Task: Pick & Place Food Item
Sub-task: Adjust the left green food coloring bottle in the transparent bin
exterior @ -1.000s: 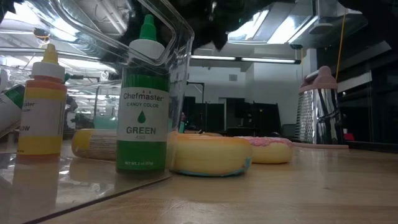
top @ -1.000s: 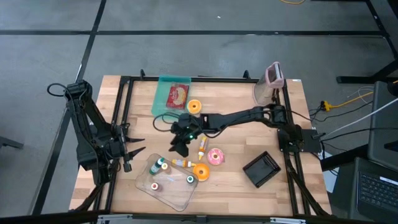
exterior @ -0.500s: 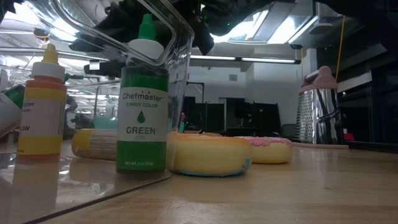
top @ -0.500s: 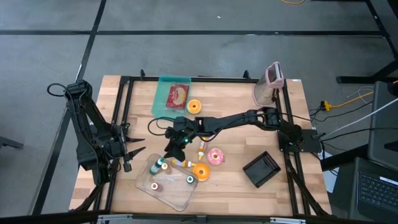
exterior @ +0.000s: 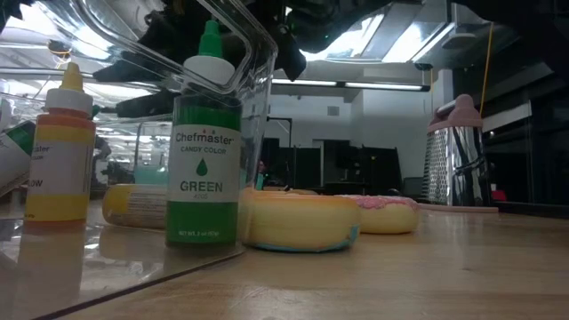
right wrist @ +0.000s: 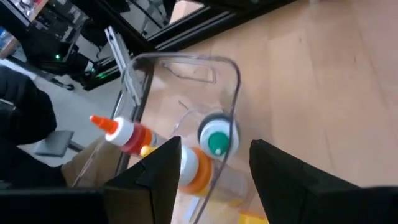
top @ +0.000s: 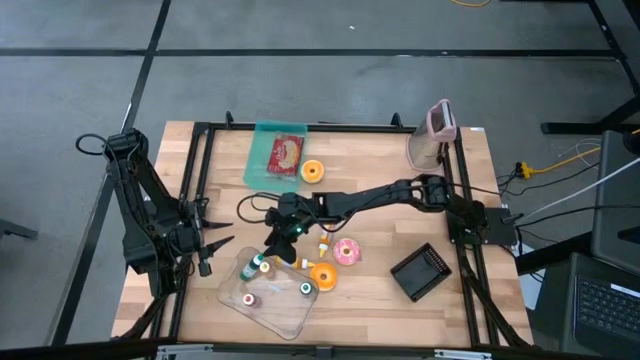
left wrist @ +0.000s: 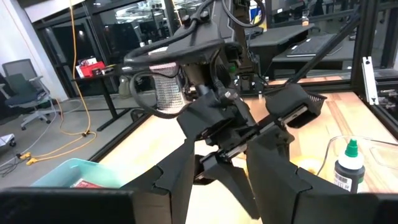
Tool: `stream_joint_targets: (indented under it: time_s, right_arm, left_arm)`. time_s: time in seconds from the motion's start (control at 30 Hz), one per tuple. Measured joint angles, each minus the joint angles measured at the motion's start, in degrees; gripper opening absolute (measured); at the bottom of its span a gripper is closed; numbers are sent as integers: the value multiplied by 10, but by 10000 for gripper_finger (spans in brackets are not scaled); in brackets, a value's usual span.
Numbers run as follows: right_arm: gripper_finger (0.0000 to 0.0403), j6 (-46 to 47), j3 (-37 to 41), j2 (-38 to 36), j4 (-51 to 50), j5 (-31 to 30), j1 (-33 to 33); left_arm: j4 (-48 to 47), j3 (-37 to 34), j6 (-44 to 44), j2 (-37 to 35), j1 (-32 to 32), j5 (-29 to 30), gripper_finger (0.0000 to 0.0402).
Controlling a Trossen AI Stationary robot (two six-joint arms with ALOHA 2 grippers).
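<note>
My right gripper (top: 274,247) hangs open over the far end of a clear plastic tray (top: 285,315). In the right wrist view a green-capped bottle (right wrist: 217,138) stands below the gap between its fingers (right wrist: 216,144), with an orange-topped bottle (right wrist: 194,168) beside it. Neither is touched. A pink donut (top: 347,251) and a yellow-orange donut (top: 322,277) lie flat on the wood beside the tray. Another orange donut (top: 312,172) lies farther back. My left gripper (top: 222,237) waits open at the table's left edge, pointing level toward the middle.
A teal tray (top: 262,135) with a red packet sits at the far edge. A grater (top: 437,130) stands at the far right, and a black square thing (top: 420,271) lies near right. A small bottle (top: 325,238) lies on the wood. Black frame rails run along the table's sides.
My right gripper has gone toward the table's left and near edges and sunk a little, from beside the lying bottle to over the clear tray's far end. Its fingers stay open. Nothing on the table has moved.
</note>
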State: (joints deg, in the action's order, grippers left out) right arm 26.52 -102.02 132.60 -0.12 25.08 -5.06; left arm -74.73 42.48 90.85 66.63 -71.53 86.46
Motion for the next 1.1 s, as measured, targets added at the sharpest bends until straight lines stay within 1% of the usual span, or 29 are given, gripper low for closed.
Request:
stream_joint_targets:
  time_s: [0.17,0.47,0.77,1.1]
  right_arm:
    - [189,10,0,3,18,5,0]
    - [189,10,0,3,14,4,0]
    - [189,18,0,24,21,7,0]
    - [189,17,0,27,35,8,0]
  left_arm:
    - [1,0,0,0,0,0,141]
    - [1,0,1,0,0,0,141]
    - [2,0,1,0,0,0,141]
    - [2,0,1,0,0,0,141]
